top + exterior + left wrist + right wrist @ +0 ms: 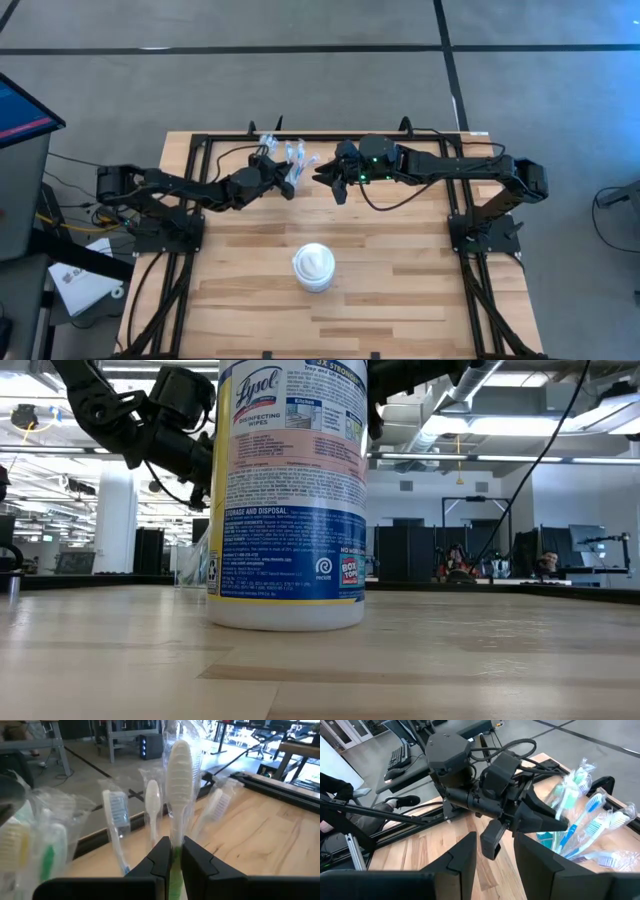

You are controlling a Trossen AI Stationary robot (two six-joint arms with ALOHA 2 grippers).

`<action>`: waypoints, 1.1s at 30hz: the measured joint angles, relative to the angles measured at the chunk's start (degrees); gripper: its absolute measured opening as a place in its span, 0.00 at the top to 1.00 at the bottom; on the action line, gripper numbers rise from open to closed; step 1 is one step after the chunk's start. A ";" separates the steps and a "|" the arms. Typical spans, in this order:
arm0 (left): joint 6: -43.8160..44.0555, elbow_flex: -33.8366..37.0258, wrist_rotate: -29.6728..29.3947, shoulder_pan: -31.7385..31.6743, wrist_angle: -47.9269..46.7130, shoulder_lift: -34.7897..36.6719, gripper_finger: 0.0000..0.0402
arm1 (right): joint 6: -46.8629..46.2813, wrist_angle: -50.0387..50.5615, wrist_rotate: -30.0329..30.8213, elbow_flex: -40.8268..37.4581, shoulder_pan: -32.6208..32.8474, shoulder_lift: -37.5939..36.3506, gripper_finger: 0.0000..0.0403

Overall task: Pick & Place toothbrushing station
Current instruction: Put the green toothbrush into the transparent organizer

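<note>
High: left tool (287, 180) and right tool (328, 180) met by brushes (290, 152) at the bench's (400, 290) far edge.
Left wrist: fingers clenched on a green brush (177, 775).
Right wrist: tool (493, 851) released, empty.
Placing undone.

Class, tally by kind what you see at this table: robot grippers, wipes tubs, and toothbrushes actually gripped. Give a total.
Grippers: 2, left gripper and right gripper
Wipes tub: 1
Gripped toothbrush: 1, in the left gripper
Total: 4
The other wrapped toothbrushes overlap too much to count.
</note>
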State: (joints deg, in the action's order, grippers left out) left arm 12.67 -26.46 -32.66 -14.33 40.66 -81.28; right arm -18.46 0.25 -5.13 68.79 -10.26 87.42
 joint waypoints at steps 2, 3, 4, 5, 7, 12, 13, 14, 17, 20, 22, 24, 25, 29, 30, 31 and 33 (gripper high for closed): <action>0.19 0.00 0.87 0.00 0.02 -0.39 0.95 | 0.03 0.00 0.00 0.00 0.00 0.00 0.70; 0.24 0.00 1.30 0.00 0.22 -0.61 0.95 | 0.24 0.00 0.01 0.00 -0.02 0.00 0.70; 0.24 0.00 1.38 0.00 0.25 -0.83 0.95 | 0.44 0.00 0.00 0.01 -0.02 0.00 0.70; 0.27 0.00 1.43 0.00 0.22 -1.05 0.95 | 0.46 0.00 0.00 0.00 -0.02 0.00 0.70; 1.21 0.00 1.46 0.00 0.25 -1.38 0.95 | 0.46 0.02 0.02 0.00 0.00 0.00 0.70; 1.75 0.00 1.46 0.00 0.24 -2.66 0.95 | 0.48 0.00 0.02 0.00 -0.01 0.00 0.70; 1.75 0.00 1.47 0.00 0.24 -3.03 0.95 | 0.48 0.00 0.02 0.00 -0.02 -0.01 0.70; 1.75 0.00 1.46 0.00 0.22 -3.36 0.95 | 0.48 0.00 0.02 0.00 -0.02 0.00 0.70; 2.22 0.00 1.46 0.00 0.20 -4.23 0.94 | 0.50 0.00 0.02 0.00 -0.02 -0.01 0.70; 3.09 0.00 1.40 0.00 0.24 -4.76 0.93 | 0.52 0.00 0.02 0.00 -0.02 0.00 0.70; 3.08 0.00 1.41 0.02 0.24 -4.76 0.92 | 0.55 0.00 0.02 0.01 -0.01 -0.01 0.70; 3.08 0.00 1.43 0.04 0.19 -4.56 0.91 | 0.54 0.00 0.02 0.00 -0.02 -0.02 0.70; 3.08 0.00 1.44 0.04 0.10 -4.31 0.91 | 0.59 0.00 0.02 0.00 -0.02 -0.01 0.70; 3.08 -0.02 1.46 0.05 0.24 -4.21 0.88 | 1.07 0.02 0.02 0.00 -0.02 -0.02 0.70; 3.08 -0.02 1.59 0.20 0.28 -4.21 0.87 | 1.07 0.02 0.02 0.00 -0.02 -0.02 0.70; 3.08 -0.02 2.21 0.31 0.26 -4.21 0.87 | 1.07 0.02 0.02 0.00 -0.01 -0.02 0.70; 3.06 -0.02 3.78 0.53 0.27 -4.17 0.85 | 1.07 0.02 0.02 0.00 -0.02 -0.02 0.69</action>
State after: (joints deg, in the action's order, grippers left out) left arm 15.73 -26.48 -28.88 -13.80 40.94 -85.45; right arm -17.39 0.27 -5.10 68.79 -10.28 87.39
